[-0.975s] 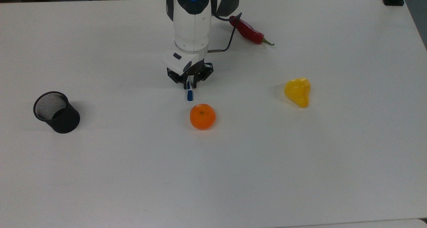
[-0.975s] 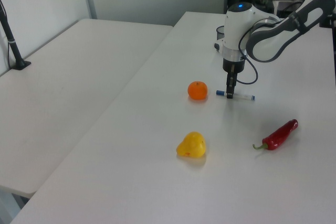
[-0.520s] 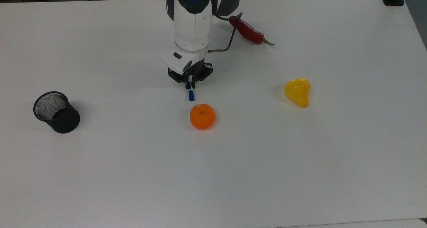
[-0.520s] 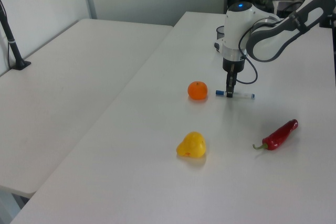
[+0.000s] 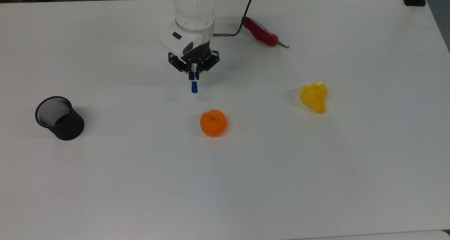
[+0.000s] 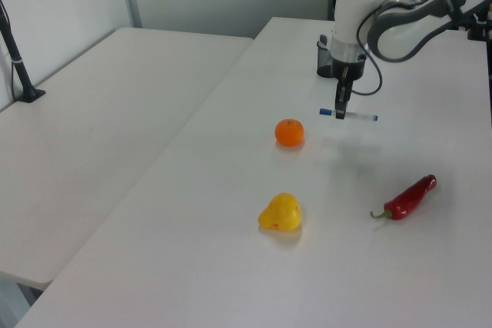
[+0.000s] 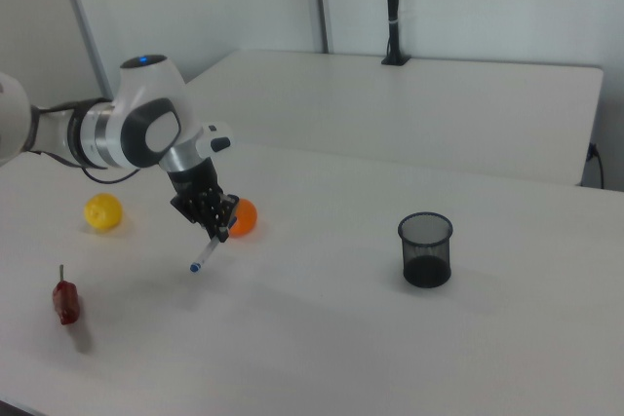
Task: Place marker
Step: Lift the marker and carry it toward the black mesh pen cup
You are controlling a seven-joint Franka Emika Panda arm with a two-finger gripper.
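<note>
White table [image 5: 316, 183], several loose objects on it. Gripper [image 5: 193, 72] points down, fingers clamped on the marker [image 5: 193, 85] near its middle; marker held roughly level, clear of the table, with its shadow visible below in the left view [image 6: 356, 115]. In the right view the marker [image 7: 203, 258] tilts down away from the fingers. Since 1.0 s ago: marker was lying on the table just beside the orange [image 5: 213, 122]; now lifted, and gripper has moved almost straight up. Orange, yellow fruit [image 5: 314, 96], red chili [image 5: 262, 33] and black mesh cup [image 5: 59, 117] unmoved.
</note>
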